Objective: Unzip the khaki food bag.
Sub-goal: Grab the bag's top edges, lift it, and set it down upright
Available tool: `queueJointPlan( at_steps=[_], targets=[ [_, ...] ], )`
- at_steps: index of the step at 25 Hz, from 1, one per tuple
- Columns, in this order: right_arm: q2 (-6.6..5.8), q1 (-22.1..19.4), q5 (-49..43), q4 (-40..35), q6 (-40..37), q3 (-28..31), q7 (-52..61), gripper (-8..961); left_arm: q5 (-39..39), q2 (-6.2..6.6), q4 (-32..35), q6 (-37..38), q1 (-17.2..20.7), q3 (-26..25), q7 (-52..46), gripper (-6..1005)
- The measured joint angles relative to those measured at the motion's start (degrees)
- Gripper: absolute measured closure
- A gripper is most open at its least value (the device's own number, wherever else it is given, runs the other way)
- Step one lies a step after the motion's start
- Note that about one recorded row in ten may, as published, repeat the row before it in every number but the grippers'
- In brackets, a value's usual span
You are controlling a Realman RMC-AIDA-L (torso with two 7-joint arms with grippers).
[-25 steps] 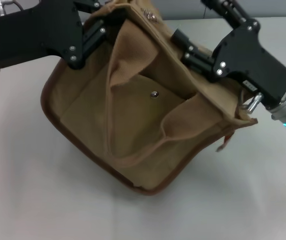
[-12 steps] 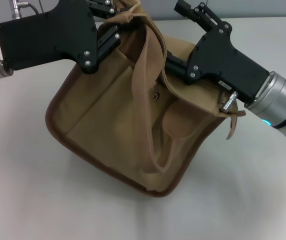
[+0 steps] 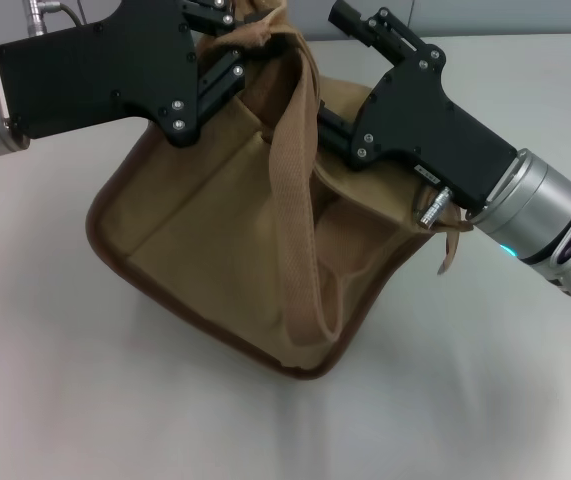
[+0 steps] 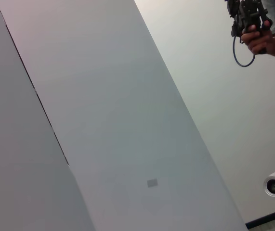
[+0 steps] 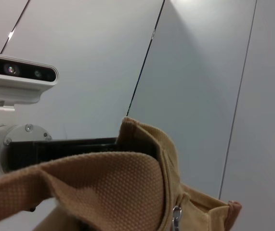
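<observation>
I had the left gripper [image 3: 227, 40] pinching the khaki food bag [image 3: 225, 240] at its far-left top corner to brace it on the table [image 3: 85, 400], while the right gripper [image 3: 327, 128] reached into its right top edge, grip unclear.

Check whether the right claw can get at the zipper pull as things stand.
Probably yes: the right claw is already at the khaki food bag's top edge, and the metal zipper pull hangs uncovered there. The strap droops down the front, clear of it.
</observation>
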Motion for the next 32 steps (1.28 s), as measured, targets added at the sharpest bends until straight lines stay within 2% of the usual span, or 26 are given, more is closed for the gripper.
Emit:
queueJointPlan(
  at_steps=[7, 17, 24, 29, 31, 32],
  targets=[
    [-0.01, 0.7, 0.1, 1.3, 0.5, 0.7, 0.0, 281, 0.0, 0.03, 0.0, 0.1, 0.0, 0.1, 0.1, 886],
    [-0.01, 3.2, -0.2, 2.4, 2.8, 0.8, -0.1, 767, -0.1, -0.01, 0.0, 0.0, -0.1, 0.5, 0.3, 873],
    [-0.01, 3.6, -0.3, 3.1, 3.4, 0.8, -0.9, 881, -0.1, -0.04, -0.1, 0.0, -0.1, 0.4, 0.8, 864],
    [-0.05, 1.1, -0.2, 5.2, 2.8, 3.5, -5.8, 933, -0.5, -0.06, -0.4, -0.1, 0.1, 0.2, 0.8, 858],
    [-0.28, -0.7, -0.3, 5.3, 2.7, 4.6, -6.1, 946, -0.9, -0.08, -0.4, -0.4, 0.2, 0.2, 0.8, 855],
    [-0.45, -3.1, -0.3, 4.7, 1.7, 5.0, -6.1, 953, -1.9, -0.12, -0.5, -0.9, 0.4, 0.2, 1.1, 854]
  ],
)
